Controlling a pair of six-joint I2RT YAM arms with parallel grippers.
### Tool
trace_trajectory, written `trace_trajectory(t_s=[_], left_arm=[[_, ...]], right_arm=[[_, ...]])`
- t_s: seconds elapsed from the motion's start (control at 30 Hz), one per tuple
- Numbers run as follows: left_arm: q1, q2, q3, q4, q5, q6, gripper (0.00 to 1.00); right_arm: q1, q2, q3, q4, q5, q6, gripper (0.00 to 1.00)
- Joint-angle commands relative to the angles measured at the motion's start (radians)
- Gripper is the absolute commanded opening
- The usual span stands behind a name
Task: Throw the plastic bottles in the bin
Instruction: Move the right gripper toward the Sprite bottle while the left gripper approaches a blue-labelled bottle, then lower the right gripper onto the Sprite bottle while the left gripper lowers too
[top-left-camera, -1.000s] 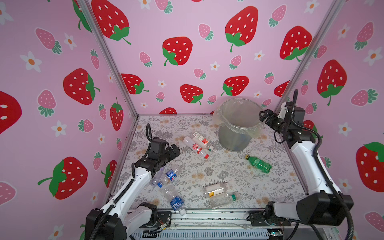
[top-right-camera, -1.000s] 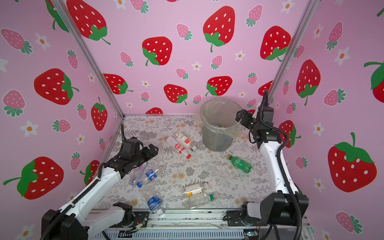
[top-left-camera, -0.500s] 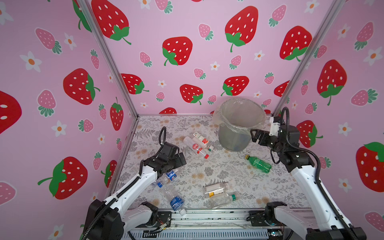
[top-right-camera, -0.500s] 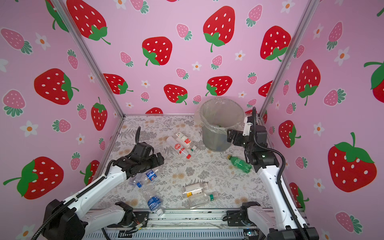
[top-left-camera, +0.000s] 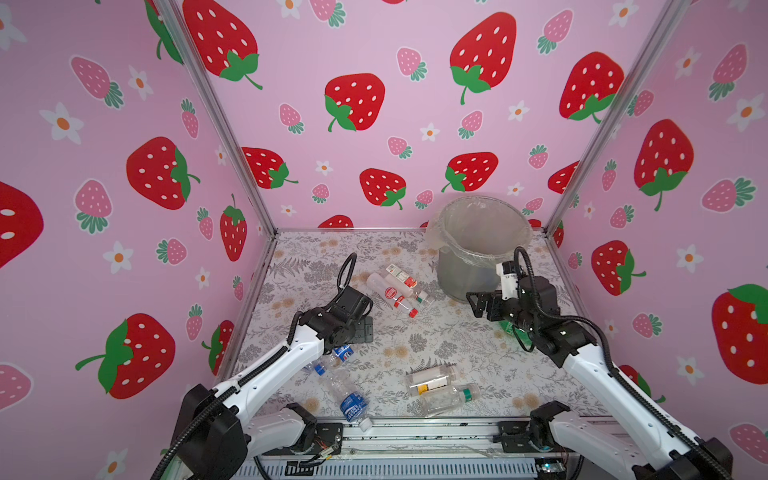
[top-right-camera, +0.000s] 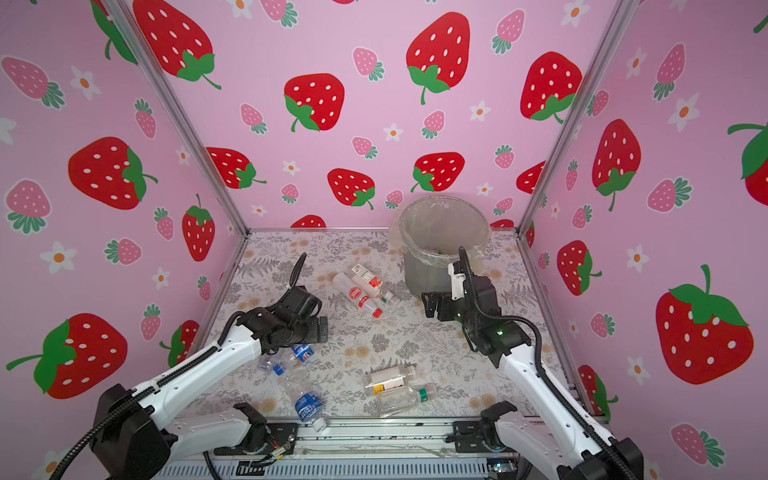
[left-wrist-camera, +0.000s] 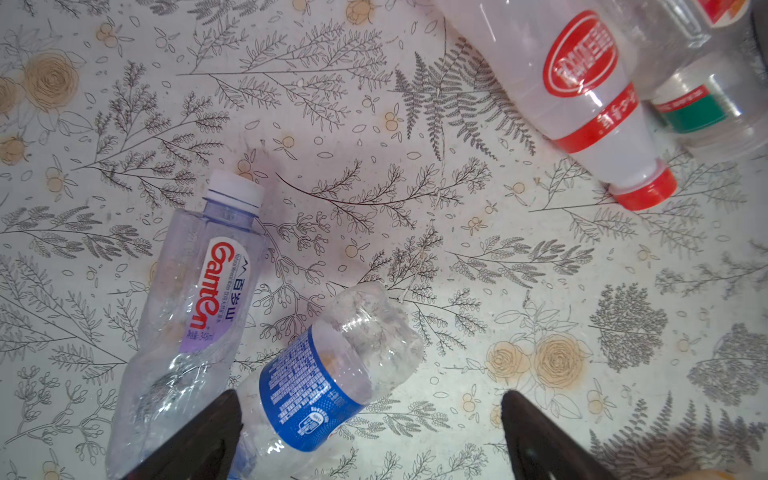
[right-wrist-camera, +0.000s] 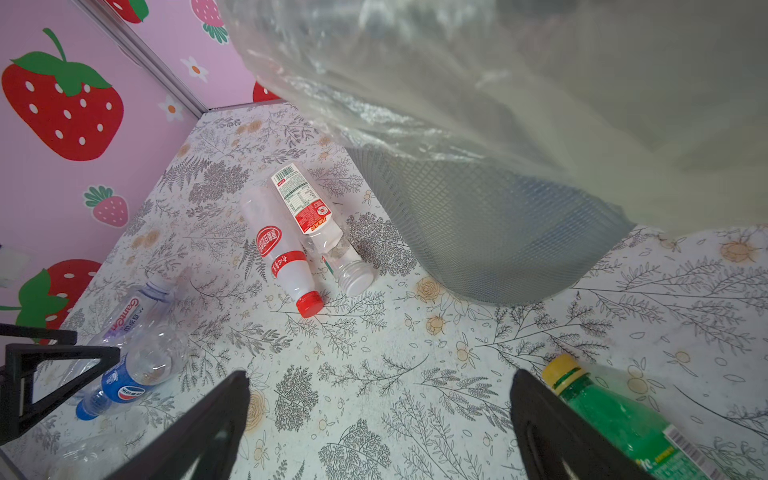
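Observation:
The grey bin (top-left-camera: 478, 249) with its clear liner stands at the back right, also in the right wrist view (right-wrist-camera: 498, 232). My left gripper (top-left-camera: 365, 328) hangs open over a crushed blue-label bottle (left-wrist-camera: 316, 386), which lies beside one finger; a Ganten bottle (left-wrist-camera: 199, 291) lies next to it. Two red-white bottles (top-left-camera: 395, 291) lie clustered mid-table. My right gripper (top-left-camera: 478, 305) is open and empty in front of the bin, well above the mat. A green bottle with a yellow cap (right-wrist-camera: 623, 419) lies just outside one right finger.
Near the front edge lie a blue-label bottle (top-left-camera: 353, 405), a yellow-label bottle (top-left-camera: 430, 378) and a clear one with a green cap (top-left-camera: 449, 397). Pink strawberry walls close in the left, back and right sides.
The right gripper has dropped from the bin's rim to well above the mat in front of the bin, by the green bottle. The left gripper has moved toward the front edge and down over the blue-label bottle.

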Motion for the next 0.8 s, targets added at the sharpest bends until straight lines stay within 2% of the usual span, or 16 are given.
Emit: trace_trajectory(t_s=[0.0, 0.37, 0.6, 0.77], left_arm=[[-0.002, 0.010, 0.014, -0.018, -0.002, 0.096, 0.99], [0.004, 0.078, -0.024, 0.037, 0.052, 0.110, 0.99], [0.011, 0.119, -0.040, 0.033, 0.059, 0.136, 0.99], [0.014, 0.165, -0.048, 0.033, 0.026, 0.137, 1.00]], right_arm=[[0.010, -0.001, -0.008, 0.036, 0.019, 0.000, 0.99], [0.013, 0.008, -0.028, 0.055, 0.003, 0.006, 0.99], [0.014, 0.006, -0.034, 0.058, -0.005, 0.014, 0.99], [0.014, 0.008, -0.030, 0.064, -0.014, 0.020, 0.99]])
